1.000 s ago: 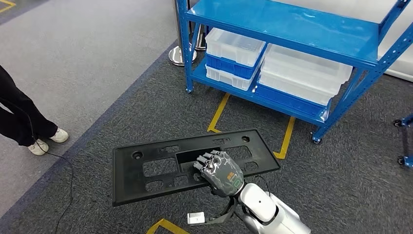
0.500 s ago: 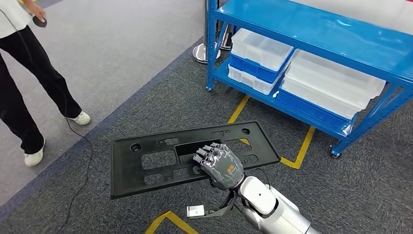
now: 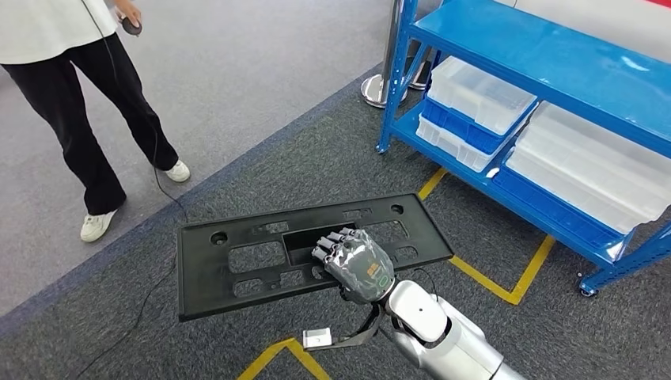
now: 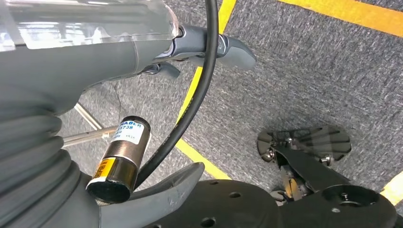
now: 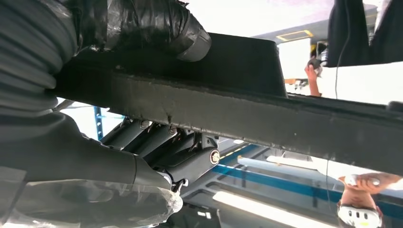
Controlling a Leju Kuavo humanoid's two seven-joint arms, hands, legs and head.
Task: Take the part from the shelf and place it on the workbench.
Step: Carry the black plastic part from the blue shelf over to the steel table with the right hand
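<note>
Carrying long flat black plastic panel with cut-outs level above carpet: right hand fingers hooked through central slot near balance point. Left hand fingers spread, holding nothing.

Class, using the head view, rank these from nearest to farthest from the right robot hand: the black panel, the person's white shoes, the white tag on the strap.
1. black panel, gripped by the right robot hand.
2. white tag, just below the wrist.
3. white shoes, far left on the grey floor.

Blue shelf close right; person ahead left; open carpet between.
</note>
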